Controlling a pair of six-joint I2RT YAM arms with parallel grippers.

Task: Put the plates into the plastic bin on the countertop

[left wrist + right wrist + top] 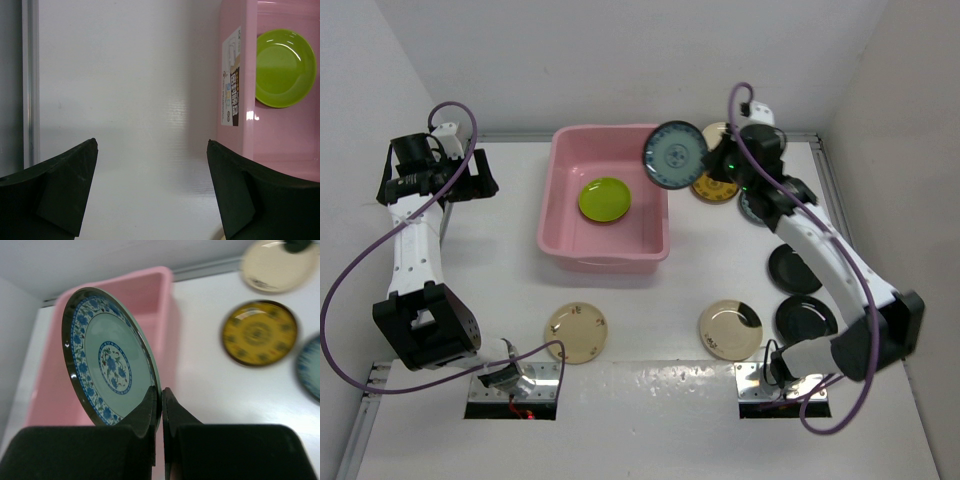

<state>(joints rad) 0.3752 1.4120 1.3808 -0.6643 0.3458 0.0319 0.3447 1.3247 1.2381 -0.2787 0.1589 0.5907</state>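
My right gripper (712, 160) (161, 390) is shut on the rim of a blue-teal patterned plate (674, 155) (107, 357) and holds it tilted, face up, above the right rim of the pink plastic bin (560, 245) (162, 295). A lime green plate (604, 199) (285, 67) lies flat inside the bin. My left gripper (478, 180) (152, 145) is open and empty over the white countertop (130, 90), left of the bin (235, 145).
On the countertop lie an amber-gold plate (713, 187) (259, 332), a cream plate (277, 265) behind it, another blue plate (310, 367), two black plates (794, 268) (806, 318), a cream plate with black patch (730, 329) and a cream plate (576, 333). White walls enclose the sides.
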